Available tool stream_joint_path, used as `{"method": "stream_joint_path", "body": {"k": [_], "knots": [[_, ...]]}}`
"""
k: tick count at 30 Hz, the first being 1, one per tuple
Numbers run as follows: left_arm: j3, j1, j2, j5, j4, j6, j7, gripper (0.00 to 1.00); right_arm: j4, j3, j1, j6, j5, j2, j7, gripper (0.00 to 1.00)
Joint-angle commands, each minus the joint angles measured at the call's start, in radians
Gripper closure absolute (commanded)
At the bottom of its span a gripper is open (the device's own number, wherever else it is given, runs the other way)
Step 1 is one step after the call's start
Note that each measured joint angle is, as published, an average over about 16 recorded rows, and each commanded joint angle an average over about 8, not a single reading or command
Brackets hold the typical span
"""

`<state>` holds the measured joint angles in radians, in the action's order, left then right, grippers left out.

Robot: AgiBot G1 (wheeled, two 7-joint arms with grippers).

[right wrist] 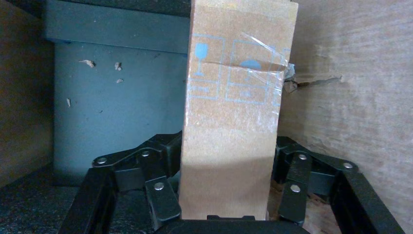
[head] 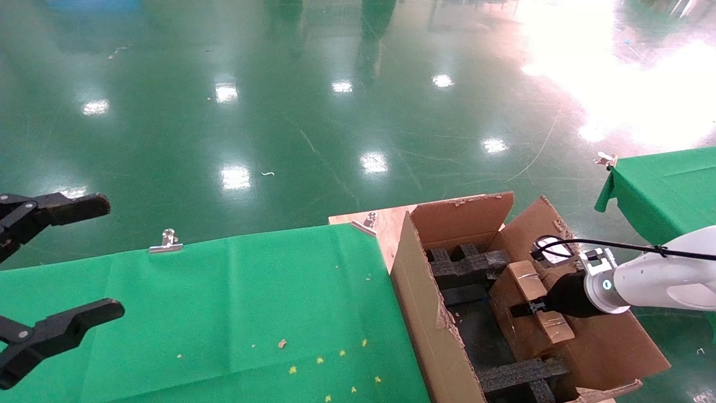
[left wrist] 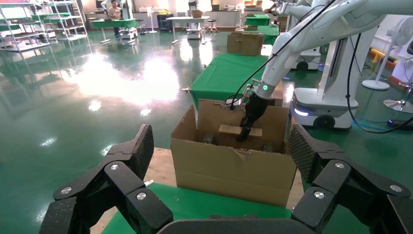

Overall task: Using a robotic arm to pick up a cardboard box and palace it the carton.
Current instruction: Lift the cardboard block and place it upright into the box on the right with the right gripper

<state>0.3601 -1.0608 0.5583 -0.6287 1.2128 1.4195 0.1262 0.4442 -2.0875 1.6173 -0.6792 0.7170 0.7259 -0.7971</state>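
The robotic arm (head: pixel 654 277) reaches into the carton (head: pixel 425 313) from the right. My right gripper (head: pixel 528 308) is shut on the cardboard box (head: pixel 520 330) and holds it tilted inside the carton, between the black foam blocks (head: pixel 467 266). In the right wrist view the cardboard box (right wrist: pixel 234 122) stands between the black fingers (right wrist: pixel 163 195), close to the carton's wall (right wrist: pixel 350 97). The left wrist view shows the carton (left wrist: pixel 234 170), the cardboard box (left wrist: pixel 229 129) and the arm (left wrist: pixel 292 53) from afar. My left gripper (head: pixel 112 257) is open and empty, parked at the far left.
A green cloth table (head: pixel 224 302) with metal clips (head: pixel 166 240) lies left of the carton. A wooden board (head: pixel 386 224) shows under the carton. Another green table (head: pixel 665 190) stands at the right. The shiny green floor lies beyond.
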Motion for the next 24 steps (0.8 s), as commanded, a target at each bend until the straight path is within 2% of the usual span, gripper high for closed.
{"method": "stream_joint_path", "body": {"k": [1,24], "knots": [[0.0,0.0,0.0,0.0,0.0,0.0,0.0,0.0,0.002,-0.001,0.001,0.001,0.001,-0.001,-0.001,0.0],[0.0,0.0,0.0,0.0,0.0,0.0,0.0,0.0,0.024,0.001,0.036,-0.004,0.008,-0.016,0.01,0.0]]}}
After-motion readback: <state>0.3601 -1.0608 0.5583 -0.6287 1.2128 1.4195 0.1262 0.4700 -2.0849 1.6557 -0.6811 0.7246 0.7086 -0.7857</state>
